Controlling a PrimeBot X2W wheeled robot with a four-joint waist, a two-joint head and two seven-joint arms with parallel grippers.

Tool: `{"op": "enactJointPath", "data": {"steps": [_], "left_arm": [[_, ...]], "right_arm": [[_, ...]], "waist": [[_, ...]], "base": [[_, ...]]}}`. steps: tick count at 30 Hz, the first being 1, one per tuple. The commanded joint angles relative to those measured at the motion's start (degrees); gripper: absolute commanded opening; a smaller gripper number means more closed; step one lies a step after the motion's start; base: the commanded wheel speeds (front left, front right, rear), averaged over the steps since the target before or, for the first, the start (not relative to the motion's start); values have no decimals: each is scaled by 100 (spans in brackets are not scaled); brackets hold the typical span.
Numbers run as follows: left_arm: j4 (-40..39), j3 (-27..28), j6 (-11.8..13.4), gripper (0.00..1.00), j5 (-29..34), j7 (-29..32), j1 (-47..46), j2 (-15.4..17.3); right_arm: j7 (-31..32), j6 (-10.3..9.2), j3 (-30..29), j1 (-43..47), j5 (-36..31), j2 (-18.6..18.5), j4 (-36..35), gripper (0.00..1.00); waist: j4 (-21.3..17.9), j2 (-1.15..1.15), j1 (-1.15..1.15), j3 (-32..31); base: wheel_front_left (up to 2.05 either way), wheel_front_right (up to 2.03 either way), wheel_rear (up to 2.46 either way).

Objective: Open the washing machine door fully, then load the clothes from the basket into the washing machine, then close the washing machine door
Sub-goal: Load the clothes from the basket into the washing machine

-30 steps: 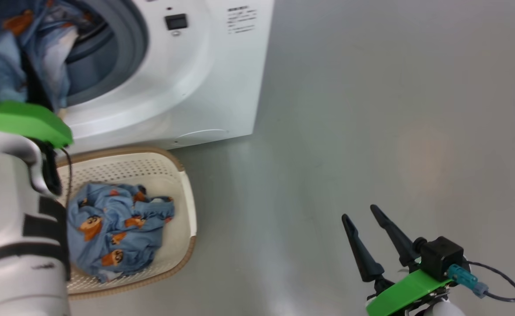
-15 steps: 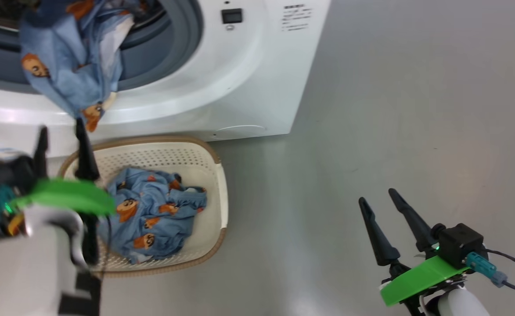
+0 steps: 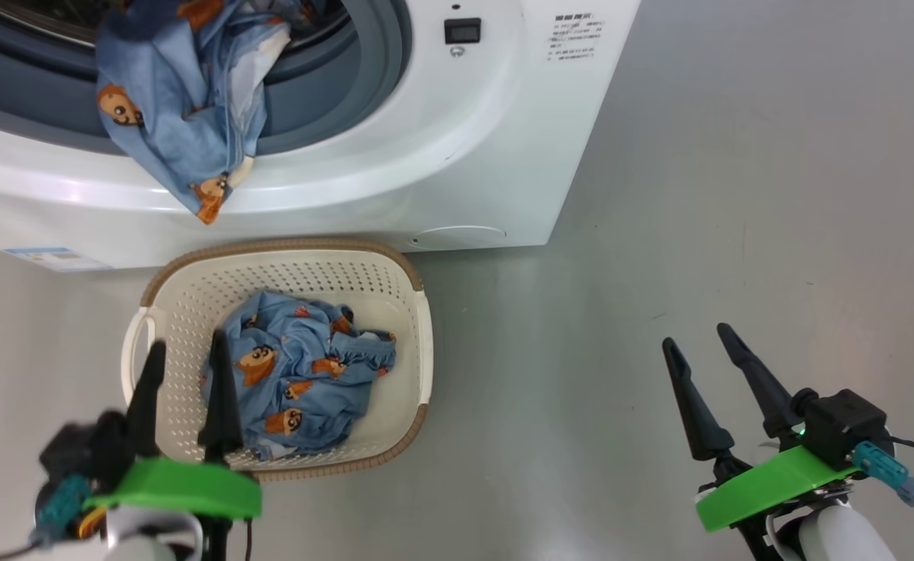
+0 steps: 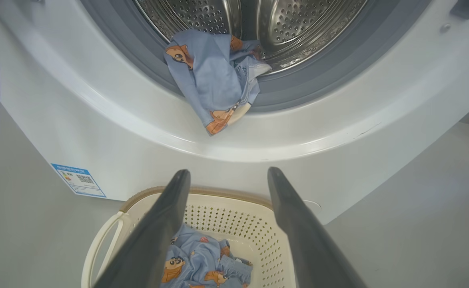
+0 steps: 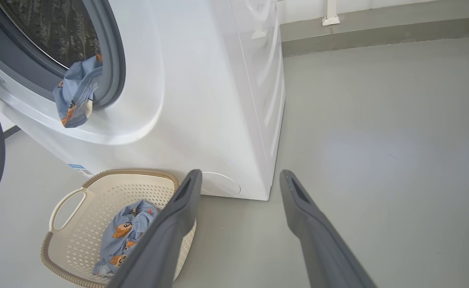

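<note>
Loading seems midway: one garment (image 3: 168, 117) hangs from the washing machine (image 3: 441, 156) mouth at eleven o'clock, remaining clothes (image 3: 301, 374) lie in the basket (image 3: 285, 248) at seven, where the empty, wide-open left gripper (image 3: 189, 340) should descend; right gripper (image 3: 696, 335) hovers open, empty, at five.

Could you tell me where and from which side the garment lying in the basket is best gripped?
Probably the raised crumpled fold at the middle of the garment, coming straight down from above with the open left gripper: it lies bunched in the basket, whose walls block any sideways approach.
</note>
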Motion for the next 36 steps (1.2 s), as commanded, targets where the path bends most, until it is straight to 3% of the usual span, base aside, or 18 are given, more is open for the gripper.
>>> {"op": "enactJointPath", "data": {"steps": [1, 9, 22, 36], "left_arm": [[-197, 148, 52, 100, -53, -32, 168, 160], [-696, 71, 279, 100, -160, -32, 841, 160], [-837, -25, 340, 100, -162, -32, 1021, 160], [-331, 242, 49, 100, -187, -32, -114, 328]], "right_arm": [[-28, 10, 92, 52, -72, -35, -146, 100], [-28, 10, -4, 115, -109, -35, -198, 100], [-28, 10, 17, 97, -126, 13, -205, 100], [-28, 10, 154, -62, -74, 55, -176, 100]], "waist": [[-2, 0, 0, -29], [16, 0, 0, -71], [-15, 0, 0, -42], [-317, 0, 0, 123]], "base": [[0, 0, 0], [0, 0, 0], [0, 0, 0], [0, 0, 0]]}}
